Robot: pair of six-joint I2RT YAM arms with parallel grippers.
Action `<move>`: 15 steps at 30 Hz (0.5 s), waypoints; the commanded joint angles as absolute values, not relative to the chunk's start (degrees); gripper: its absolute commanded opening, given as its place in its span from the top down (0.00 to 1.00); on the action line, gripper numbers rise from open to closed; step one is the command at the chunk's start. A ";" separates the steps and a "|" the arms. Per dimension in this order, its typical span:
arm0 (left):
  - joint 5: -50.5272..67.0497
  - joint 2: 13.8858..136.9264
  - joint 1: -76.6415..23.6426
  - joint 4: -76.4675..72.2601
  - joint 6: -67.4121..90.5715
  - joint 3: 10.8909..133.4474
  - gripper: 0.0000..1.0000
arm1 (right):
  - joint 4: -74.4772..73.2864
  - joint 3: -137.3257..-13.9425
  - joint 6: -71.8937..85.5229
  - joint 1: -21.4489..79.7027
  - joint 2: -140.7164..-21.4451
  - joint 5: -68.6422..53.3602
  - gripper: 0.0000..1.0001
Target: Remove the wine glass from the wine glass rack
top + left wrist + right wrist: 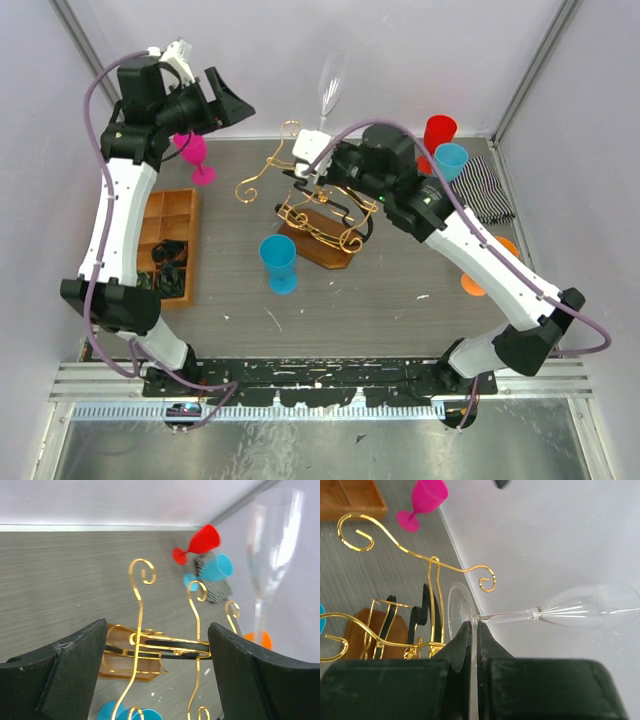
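The right gripper (471, 630) is clamping its fingers (460, 647) tight on the foot of the glass (580, 609), right where the stem is meeting it. The glass is being held in the air over the far side of the rack (318, 215), standing upright with its bowl pointing up. Its foot is sitting just beside one of the rack's gold scroll arms. Whether foot and wire are touching, I cannot tell.

The left gripper (225, 105) is hovering up off the rack's far-left side, facing it, with its jaws standing wide apart and nothing between them. A pink glass (193, 155) is standing to the left of the rack, with the tray (165, 240) further left and nearer. A blue glass (278, 262) is sitting just beside the rack's near-left corner. A red glass (438, 132), a teal glass (450, 160) and a striped cloth (482, 190) are sitting off to the rack's right.
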State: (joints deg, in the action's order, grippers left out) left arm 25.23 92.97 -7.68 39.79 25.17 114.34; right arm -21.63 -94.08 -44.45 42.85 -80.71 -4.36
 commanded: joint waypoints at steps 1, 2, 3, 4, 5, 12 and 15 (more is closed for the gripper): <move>40.21 94.03 -7.55 24.44 32.36 113.73 0.10 | -18.95 -94.78 -53.78 44.79 -80.75 0.32 0.99; 41.57 94.68 -7.56 22.29 34.24 114.13 0.10 | -19.35 -94.94 -54.23 45.23 -80.93 -0.07 0.99; 43.30 95.58 -7.51 20.82 35.52 115.14 0.09 | -19.93 -95.19 -54.73 45.67 -81.14 -0.37 0.99; 44.84 96.47 -7.54 19.53 36.81 116.10 0.09 | -20.36 -95.45 -55.16 46.15 -81.46 -0.44 0.99; 45.99 96.95 -7.62 18.24 37.98 116.51 0.09 | -21.10 -95.78 -55.71 46.70 -81.72 -0.44 0.99; 51.59 98.44 -8.02 9.74 43.36 115.34 0.01 | -23.89 -95.98 -60.77 53.87 -83.09 4.83 0.99; 53.11 98.84 -9.06 9.65 42.55 115.32 0.02 | -23.54 -95.37 -63.22 57.18 -83.76 9.68 0.99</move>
